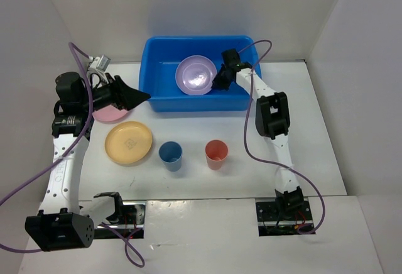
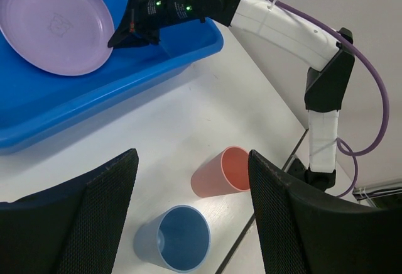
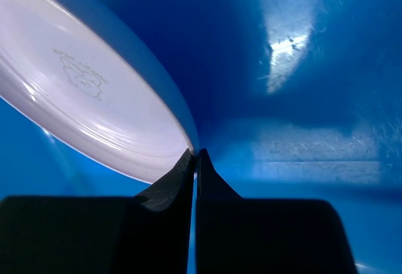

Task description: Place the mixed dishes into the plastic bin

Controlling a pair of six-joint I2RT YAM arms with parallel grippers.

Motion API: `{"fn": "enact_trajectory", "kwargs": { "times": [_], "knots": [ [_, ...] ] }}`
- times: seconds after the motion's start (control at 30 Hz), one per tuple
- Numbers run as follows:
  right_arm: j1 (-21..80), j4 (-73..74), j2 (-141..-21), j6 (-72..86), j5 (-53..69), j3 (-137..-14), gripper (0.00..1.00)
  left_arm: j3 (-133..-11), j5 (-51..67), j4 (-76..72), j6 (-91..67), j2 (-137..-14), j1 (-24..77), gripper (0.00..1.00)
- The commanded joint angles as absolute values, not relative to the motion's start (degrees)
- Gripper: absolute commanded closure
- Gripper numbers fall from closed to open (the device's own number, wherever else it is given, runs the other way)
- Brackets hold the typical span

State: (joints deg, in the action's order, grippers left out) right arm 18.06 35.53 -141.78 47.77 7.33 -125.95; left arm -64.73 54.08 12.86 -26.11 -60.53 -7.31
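Note:
The blue bin (image 1: 164, 101) stands at the back middle of the table. My right gripper (image 1: 220, 80) is shut on the rim of the lilac plate (image 1: 196, 75) and holds it inside the bin; the wrist view shows the plate (image 3: 88, 98) pinched between its fingertips (image 3: 196, 156). My left gripper (image 1: 139, 97) is open and empty, above the pink plate (image 1: 108, 115), which it mostly hides. The yellow-orange plate (image 1: 129, 142), blue cup (image 1: 171, 155) and coral red cup (image 1: 216, 154) stand on the table in front of the bin. Both cups (image 2: 176, 239) (image 2: 223, 172) show between my left fingers.
White walls enclose the table at left, back and right. Purple cables loop beside both arms (image 1: 251, 142). The arm bases (image 1: 282, 214) sit at the near edge.

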Motion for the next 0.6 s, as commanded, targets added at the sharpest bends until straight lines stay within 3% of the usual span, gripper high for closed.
{"fn": "enact_trajectory", "kwargs": {
  "times": [0.0,0.23,0.37,0.47,0.57],
  "knots": [
    [18.81,37.53,-142.65,46.05,6.68,-129.99,1.00,-65.92,55.20,11.51,-26.72,-59.15,-7.56,0.22],
    [18.81,39.46,-144.40,45.00,6.60,-132.89,0.87,-66.44,52.30,12.04,-27.94,-59.15,-7.56,0.20],
    [18.81,41.39,-144.40,44.47,6.59,-135.95,0.68,-67.50,47.22,13.09,-29.43,-58.54,-9.66,0.20],
    [19.95,43.50,-143.71,43.15,5.98,-138.94,0.59,-68.03,43.61,13.10,-32.42,-57.22,-12.21,0.20],
    [21.00,46.92,-142.22,41.66,4.66,-144.20,0.43,-67.32,39.21,11.08,-36.28,-57.22,-15.10,0.20]
  ]
}}
